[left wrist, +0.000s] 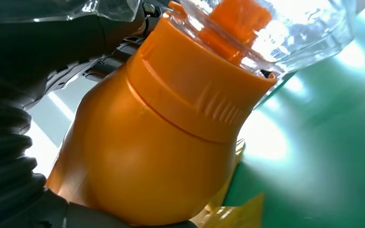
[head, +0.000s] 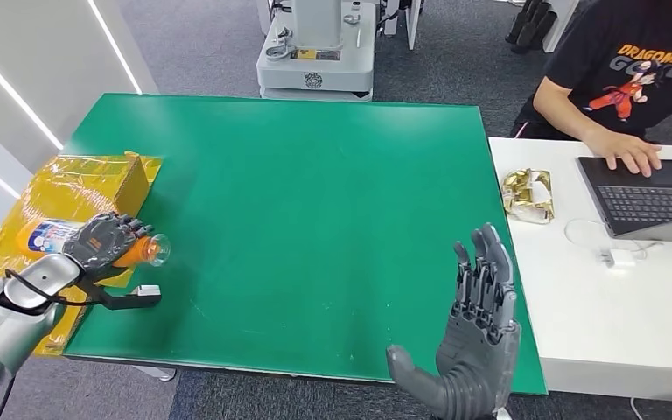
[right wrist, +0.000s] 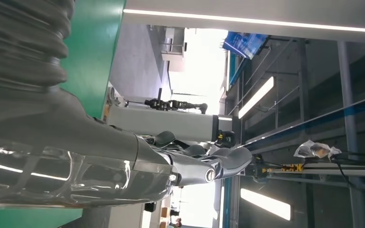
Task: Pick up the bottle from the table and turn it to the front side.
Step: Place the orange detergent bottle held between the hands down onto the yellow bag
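An orange bottle (head: 52, 236) with a white and blue label and a clear cap lies on its side at the left edge of the green table (head: 315, 192), over a yellow box (head: 79, 184). My left hand (head: 105, 243) grips the bottle around its neck end. Up close in the left wrist view, the bottle (left wrist: 157, 142) shows its orange shoulder and clear cap (left wrist: 285, 33). Over the table's near right corner my right hand (head: 477, 324) is raised, fingers straight and apart, holding nothing. Those same straight fingers appear in the right wrist view of the right hand (right wrist: 123, 161).
A person in a black T-shirt (head: 639, 70) sits at a white desk (head: 595, 324) to the right, one hand on a laptop (head: 647, 197). Crumpled gold foil (head: 528, 194) lies on that desk. A grey machine base (head: 315, 52) stands beyond the table's far edge.
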You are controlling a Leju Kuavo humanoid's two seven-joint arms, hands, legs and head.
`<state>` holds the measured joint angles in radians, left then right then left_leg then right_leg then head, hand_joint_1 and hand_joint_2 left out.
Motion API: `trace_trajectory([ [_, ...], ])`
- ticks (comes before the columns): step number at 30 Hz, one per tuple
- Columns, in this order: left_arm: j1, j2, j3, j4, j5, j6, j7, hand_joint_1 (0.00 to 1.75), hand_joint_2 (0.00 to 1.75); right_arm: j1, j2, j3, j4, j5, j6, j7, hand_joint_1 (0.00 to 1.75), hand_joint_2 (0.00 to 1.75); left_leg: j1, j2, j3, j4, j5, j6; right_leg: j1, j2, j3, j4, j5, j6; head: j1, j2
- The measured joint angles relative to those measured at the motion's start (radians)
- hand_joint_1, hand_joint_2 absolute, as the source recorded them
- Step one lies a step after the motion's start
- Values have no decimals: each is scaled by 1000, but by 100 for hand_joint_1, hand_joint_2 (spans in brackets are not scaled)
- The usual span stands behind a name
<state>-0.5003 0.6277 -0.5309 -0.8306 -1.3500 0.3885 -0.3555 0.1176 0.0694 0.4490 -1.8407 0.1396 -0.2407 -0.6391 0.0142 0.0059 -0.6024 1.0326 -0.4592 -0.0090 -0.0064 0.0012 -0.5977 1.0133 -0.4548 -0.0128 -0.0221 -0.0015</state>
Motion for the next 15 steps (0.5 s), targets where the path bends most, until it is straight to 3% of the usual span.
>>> trace_trajectory([
  [10,42,-1,-3,-41,-4,-61,0,175,175,-5,0,-1,0,-5,0,-1,0,175,0,0,0,0,0,0,0,0,0,0,0,0,0,0],
  [11,45,-1,-4,-41,-1,-72,0,160,175,-5,0,-1,0,-5,0,-2,0,175,0,0,0,0,0,0,0,0,0,0,0,0,0,0],
  [14,48,-1,-4,-40,9,-114,2,30,175,-5,0,-3,0,-5,2,-7,0,175,0,0,0,0,0,0,0,0,0,0,0,0,0,0],
  [15,47,-1,-4,-38,11,-121,5,1,175,-5,1,-4,0,-5,4,-9,0,175,0,0,0,0,0,0,0,0,0,0,0,0,0,0],
])
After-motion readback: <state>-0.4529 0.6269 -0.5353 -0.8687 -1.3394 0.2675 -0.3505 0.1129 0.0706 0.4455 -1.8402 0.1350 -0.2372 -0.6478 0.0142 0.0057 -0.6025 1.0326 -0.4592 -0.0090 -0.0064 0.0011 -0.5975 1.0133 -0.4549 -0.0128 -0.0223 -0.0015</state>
